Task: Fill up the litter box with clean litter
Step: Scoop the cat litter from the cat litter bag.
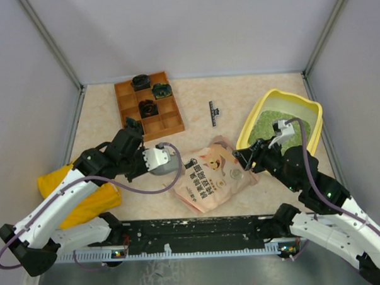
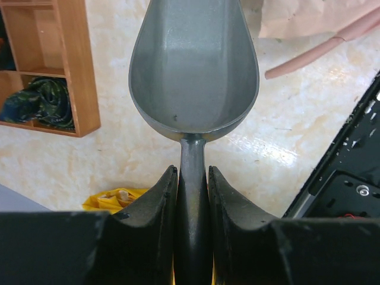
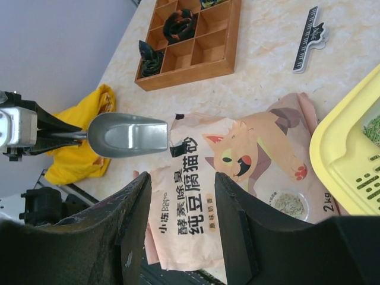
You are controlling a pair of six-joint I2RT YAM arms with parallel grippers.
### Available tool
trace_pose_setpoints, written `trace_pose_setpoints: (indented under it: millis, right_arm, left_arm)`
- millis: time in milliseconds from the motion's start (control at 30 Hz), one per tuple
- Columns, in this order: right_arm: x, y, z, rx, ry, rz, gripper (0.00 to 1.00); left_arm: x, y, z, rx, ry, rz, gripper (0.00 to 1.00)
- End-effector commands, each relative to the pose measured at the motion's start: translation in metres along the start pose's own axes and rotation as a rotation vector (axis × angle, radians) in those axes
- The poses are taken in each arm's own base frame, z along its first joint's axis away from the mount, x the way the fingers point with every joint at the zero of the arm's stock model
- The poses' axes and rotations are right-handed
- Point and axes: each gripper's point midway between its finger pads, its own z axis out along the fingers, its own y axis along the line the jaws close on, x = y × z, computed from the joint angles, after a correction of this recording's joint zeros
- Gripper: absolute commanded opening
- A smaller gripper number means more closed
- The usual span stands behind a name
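Beige tabletop (image 1: 238, 90), yellow plastic litter box (image 1: 251, 119) upper right.
Left gripper (image 2: 193, 173) clamped grey metal scoop (image 2: 193, 71); right gripper (image 3: 181, 184) was parted, empty.

At far right, litter box (image 1: 292, 96), clean litter (image 1: 265, 128) in it. Just beside its near-left corner, pouch (image 1: 210, 177) flat on table (image 1: 194, 92), centre. Left of pouch, scoop (image 1: 164, 161). Far, left of centre, compartment tray (image 1: 149, 106); strip (image 1: 213, 114) between tray and box. Near left, cloth bag (image 1: 91, 200).

Pink pouch (image 1: 210, 173) sprawls across the near centre, blocking the straight way from grey scoop (image 1: 165, 162) to litter box (image 1: 282, 93) at right. Far-centre tabletop (image 1: 200, 91) lies open beside the wooden tray (image 1: 120, 95), broken only by a black strip (image 1: 213, 112).
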Motion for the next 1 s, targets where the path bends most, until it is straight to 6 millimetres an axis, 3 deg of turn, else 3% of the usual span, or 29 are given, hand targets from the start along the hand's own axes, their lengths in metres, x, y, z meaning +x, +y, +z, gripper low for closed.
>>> trace_pose_setpoints:
  millis: [0,467,800,967]
  right_arm:
    - [-0.016,0.012,-0.001,-0.045,-0.052,0.026,0.47]
    - [-0.015,0.009,-0.006,-0.046,-0.064,0.027,0.48]
    - [-0.014,0.008,-0.01,-0.05,-0.066,0.044,0.47]
    - [-0.011,0.005,-0.01,-0.033,-0.057,0.052,0.47]
  left_arm:
    - [-0.001,-0.009,-0.001,0.042,-0.032,0.006,0.0]
    - [-0.012,-0.01,0.02,0.066,-0.072,0.014,0.0]
    - [-0.033,-0.012,0.04,0.106,-0.168,0.097,0.0]
    - [-0.034,-0.014,0.051,0.116,-0.178,0.133,0.0]
